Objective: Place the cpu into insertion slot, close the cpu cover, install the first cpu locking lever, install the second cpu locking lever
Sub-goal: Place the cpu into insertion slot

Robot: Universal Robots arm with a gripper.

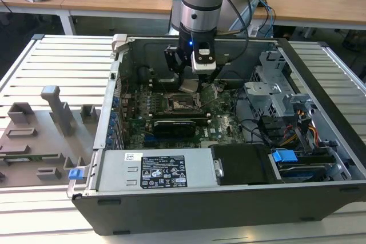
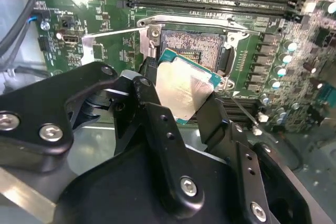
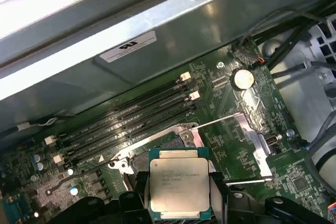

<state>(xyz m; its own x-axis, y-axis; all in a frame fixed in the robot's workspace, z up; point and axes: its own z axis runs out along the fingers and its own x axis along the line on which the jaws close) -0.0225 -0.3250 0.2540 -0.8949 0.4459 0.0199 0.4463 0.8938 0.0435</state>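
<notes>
Hovering black two-finger gripper (image 2: 181, 92) inside open dark grey metal PC case (image 1: 229, 205), clamped on opposite edges of small square silver-topped cpu (image 3: 177, 187). That grip leaves underside free for drop-in, I reckon. Chip looks tilted, not seated. Square dark metal-rimmed insertion slot (image 2: 191, 45) bare, at chip's 6 o'clock in exterior view. Thin silvery cpu cover (image 3: 251, 129) flipped open beside slot, probably for access.

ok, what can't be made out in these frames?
- insertion slot: near side hidden behind the cpu, second wrist view.
- whether cpu touches the slot: too small and partly behind the gripper, exterior view.
- cpu's top markings: washed out by glare, second wrist view.
</notes>
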